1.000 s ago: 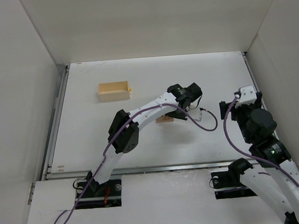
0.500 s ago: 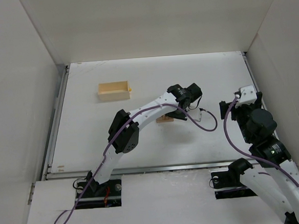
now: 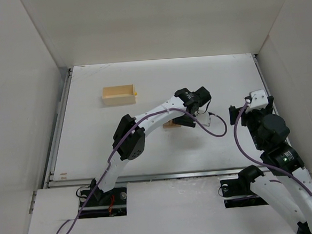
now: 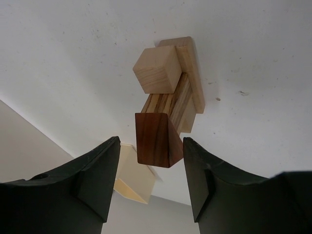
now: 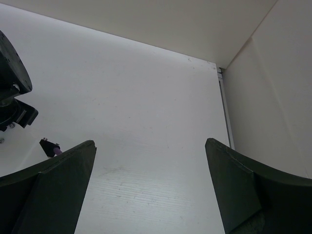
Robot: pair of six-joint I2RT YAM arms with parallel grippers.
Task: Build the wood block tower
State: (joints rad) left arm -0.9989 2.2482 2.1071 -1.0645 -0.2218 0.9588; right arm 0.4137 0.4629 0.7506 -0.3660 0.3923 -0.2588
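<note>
The wood block tower (image 3: 170, 125) stands at mid-table. In the left wrist view it has a flat pale base (image 4: 193, 73), a striped block (image 4: 169, 101) on that, a pale cube (image 4: 156, 69) at the far end and a reddish-brown block (image 4: 153, 139) at the near end. My left gripper (image 4: 151, 146) is open and straddles the reddish-brown block, with a gap showing on each side. My right gripper (image 5: 151, 146) is open wide and empty over bare table. From above, the left gripper (image 3: 182, 120) covers most of the tower, and the right gripper (image 3: 237, 114) hangs off to the right.
A pale yellow wooden box (image 3: 118, 95) lies at the back left, also visible as the box (image 4: 132, 175) between the left fingers. A purple cable (image 3: 215, 128) loops from the left wrist. White walls enclose the table on three sides.
The left gripper's jaws have spread apart around the reddish-brown block, which stays on the tower. Neither arm has shifted noticeably.
</note>
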